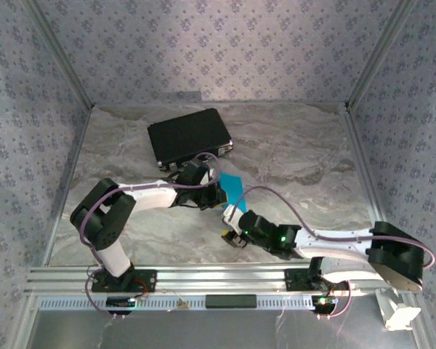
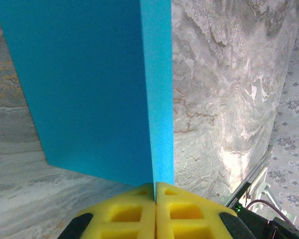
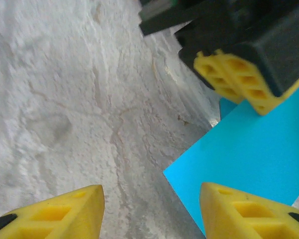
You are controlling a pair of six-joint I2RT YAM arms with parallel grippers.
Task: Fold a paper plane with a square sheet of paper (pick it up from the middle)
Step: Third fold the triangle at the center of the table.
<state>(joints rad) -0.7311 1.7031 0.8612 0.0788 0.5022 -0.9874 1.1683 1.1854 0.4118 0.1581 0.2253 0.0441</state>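
Where the left end effector (image 2: 155,185) closes its yellow fingers flat against each other, it is clenched on the square sheet of paper (image 2: 89,89), gripping it at a straight crease. From its own wrist camera the sheet is a plain, unmarked bright cyan: a broad, evenly shaded panel spreads to the left of the crease, and a narrow, lighter strip runs along its right side (the two faces meet in one sharp line that leads straight into the pinch). The edges look clean and straight, with no tears visible.

Seen from above, the sheet (image 1: 233,187) sits near the middle of the marbled table (image 1: 305,160), just in front of the black case (image 1: 189,138) and between the two arms. Whether its lower edge touches the table cannot be told.

The right end effector (image 3: 150,191) is released, its yellow fingers standing well apart and holding nothing. Its camera shows one crisp corner of the sheet (image 3: 254,154) pointing out over the table, close beside its right finger.
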